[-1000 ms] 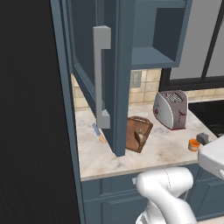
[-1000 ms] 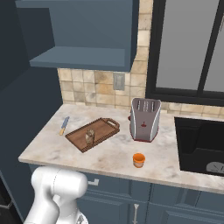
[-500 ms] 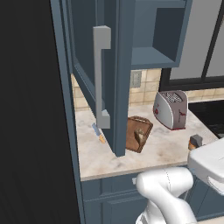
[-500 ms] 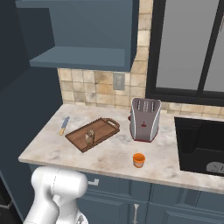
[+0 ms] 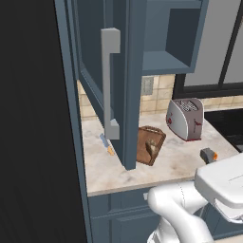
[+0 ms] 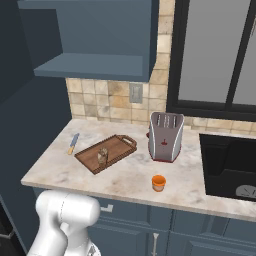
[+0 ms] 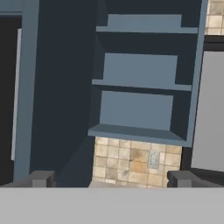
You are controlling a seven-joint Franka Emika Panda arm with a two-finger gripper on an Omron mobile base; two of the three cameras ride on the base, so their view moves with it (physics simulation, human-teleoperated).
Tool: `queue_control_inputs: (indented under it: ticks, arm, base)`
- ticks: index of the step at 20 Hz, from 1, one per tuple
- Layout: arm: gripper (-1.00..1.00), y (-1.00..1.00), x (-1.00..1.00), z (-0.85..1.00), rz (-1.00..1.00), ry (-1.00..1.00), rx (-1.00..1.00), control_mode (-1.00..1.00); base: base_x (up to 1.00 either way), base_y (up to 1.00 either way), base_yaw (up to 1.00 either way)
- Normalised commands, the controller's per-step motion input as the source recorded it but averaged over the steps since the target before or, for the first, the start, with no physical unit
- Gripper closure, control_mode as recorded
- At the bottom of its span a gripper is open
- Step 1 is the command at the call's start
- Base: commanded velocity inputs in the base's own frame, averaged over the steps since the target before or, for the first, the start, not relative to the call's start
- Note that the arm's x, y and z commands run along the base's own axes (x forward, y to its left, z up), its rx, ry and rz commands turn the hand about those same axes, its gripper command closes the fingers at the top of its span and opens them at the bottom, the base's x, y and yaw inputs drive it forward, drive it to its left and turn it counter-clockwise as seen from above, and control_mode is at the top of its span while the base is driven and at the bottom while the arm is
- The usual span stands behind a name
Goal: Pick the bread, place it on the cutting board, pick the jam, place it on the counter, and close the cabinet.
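The bread (image 6: 102, 157) lies on the cutting board (image 6: 106, 153) toward the table's (image 6: 130, 179) back left, and the jam (image 6: 159, 183) stands on the table near its front edge, so closing the cabinet (image 5: 127, 83) appears to be the step in hand. The end effector (image 7: 109, 179), its fingers spread wide and holding nothing, faces the bare shelves. Next it likely must reach the open door's bar handle (image 5: 110, 85) and swing that door shut.

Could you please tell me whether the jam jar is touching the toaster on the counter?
Apart. The right base view shows the jam standing alone on the counter, with a clear strip of bare stone between it and the toaster behind it.
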Motion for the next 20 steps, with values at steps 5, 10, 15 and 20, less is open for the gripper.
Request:
queue_control_inputs:
  ticks: [5, 10, 15, 20]
  arm:
    - [-1.0, 0.14, 0.0, 0.0, 0.0, -0.03, 0.0, -1.0]
    - [-1.0, 0.2, 0.0, 0.0, 0.0, -0.02, 0.0, -1.0]
    - [-1.0, 0.26, 0.0, 0.0, 0.0, -0.02, 0.0, -1.0]
    - [-1.0, 0.26, 0.04, 0.0, 0.0, -0.02, 0.0, -1.0]
  base:
    - [0.0, 0.0, 0.0]
    - [0.0, 0.0, 0.0]
    - [0.0, 0.0, 0.0]
    - [0.0, 0.0, 0.0]
